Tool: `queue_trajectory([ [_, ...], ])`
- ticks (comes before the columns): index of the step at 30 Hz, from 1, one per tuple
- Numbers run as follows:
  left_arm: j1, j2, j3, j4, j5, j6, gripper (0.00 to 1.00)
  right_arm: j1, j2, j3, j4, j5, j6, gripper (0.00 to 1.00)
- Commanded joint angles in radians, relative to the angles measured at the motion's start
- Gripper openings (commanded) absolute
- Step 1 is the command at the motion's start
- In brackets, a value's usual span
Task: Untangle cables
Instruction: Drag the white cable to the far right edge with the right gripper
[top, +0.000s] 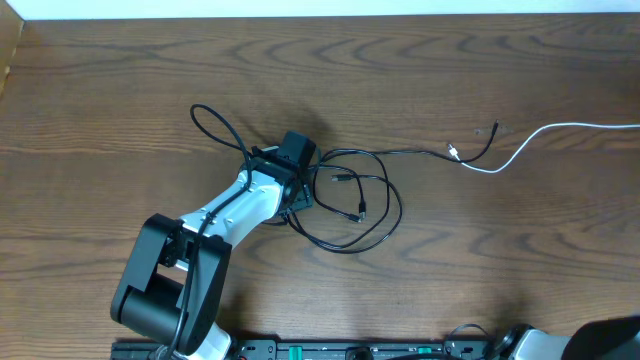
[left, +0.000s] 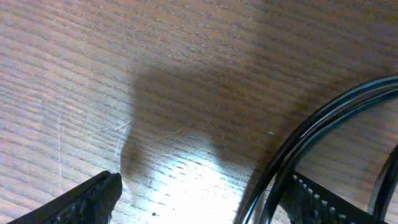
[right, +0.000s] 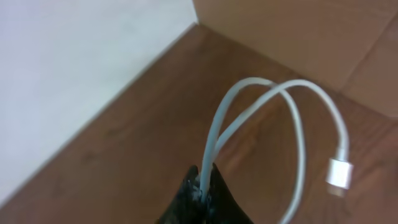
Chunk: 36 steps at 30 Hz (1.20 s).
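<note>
Grained wooden table, black cable in loose loops, left tool spread, right tool pinching white cable

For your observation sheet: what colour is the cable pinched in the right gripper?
White cable, clearest in the right wrist view.

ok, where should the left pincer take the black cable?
Probably on the doubled run of the black cable, lying flat on the table between the fingers of the open left pincer. Come straight down from above: both strands sit inside the gap.
</note>
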Motion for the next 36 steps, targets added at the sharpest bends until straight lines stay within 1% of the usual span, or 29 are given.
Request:
queue_trajectory([
  [1,0.002,0.048,-0.035,-0.007,0.018,0.009,0.86,0.027,0.066,0.018,-0.017,0.096,-0.047,0.01],
  [6,0.002,0.048,-0.035,-0.008,0.018,0.01,0.86,0.029,0.151,0.018,-0.035,0.04,-0.047,0.01],
  [7,0.002,0.048,-0.035,-0.008,0.018,0.01,0.86,0.029,0.159,0.018,-0.034,0.028,-0.047,0.03],
  [8,0.002,0.048,-0.035,-0.008,0.018,0.01,0.86,0.029,0.166,0.018,-0.034,0.009,-0.047,0.24],
  [9,0.002,0.048,-0.035,-0.007,0.018,0.01,0.86,0.029,0.166,0.018,-0.034,-0.01,-0.047,0.56],
  [10,0.002,0.048,-0.035,-0.007,0.018,0.01,0.86,0.029,0.167,0.018,-0.034,-0.039,-0.047,0.76],
  [11,0.002,0.048,-0.035,-0.004,0.018,0.01,0.86,0.031,0.167,0.018,-0.034,-0.074,-0.047,0.87],
  [12,0.002,0.048,-0.035,-0.003,0.018,0.009,0.86,0.032,0.166,0.018,-0.034,-0.101,-0.047,0.95],
  [13,0.002,0.048,-0.035,0.0,0.018,0.01,0.86,0.036,0.166,0.018,-0.04,-0.143,-0.047,0.99],
  [18,0.002,0.048,-0.035,0.0,0.018,0.01,0.86,0.062,0.166,0.017,-0.133,-0.364,-0.047,0.99],
  [20,0.002,0.048,-0.035,0.0,0.018,0.01,0.86,0.077,0.169,0.01,-0.19,-0.4,-0.047,0.99],
  [23,0.002,0.048,-0.035,0.0,0.018,0.01,0.86,0.112,0.184,-0.014,-0.253,-0.4,-0.047,0.99],
  [25,0.002,0.048,-0.035,0.0,0.018,0.01,0.86,0.14,0.195,-0.043,-0.269,-0.396,-0.047,0.96],
  [28,0.002,0.048,-0.035,0.0,0.021,0.01,0.86,0.171,0.202,-0.099,-0.254,-0.395,-0.047,0.88],
  [31,0.002,0.048,-0.035,-0.001,0.021,0.009,0.86,0.203,0.204,-0.163,-0.203,-0.395,-0.047,0.79],
  [36,0.002,0.048,-0.035,-0.001,0.021,0.009,0.86,0.25,0.204,-0.278,-0.069,-0.394,-0.047,0.7],
])
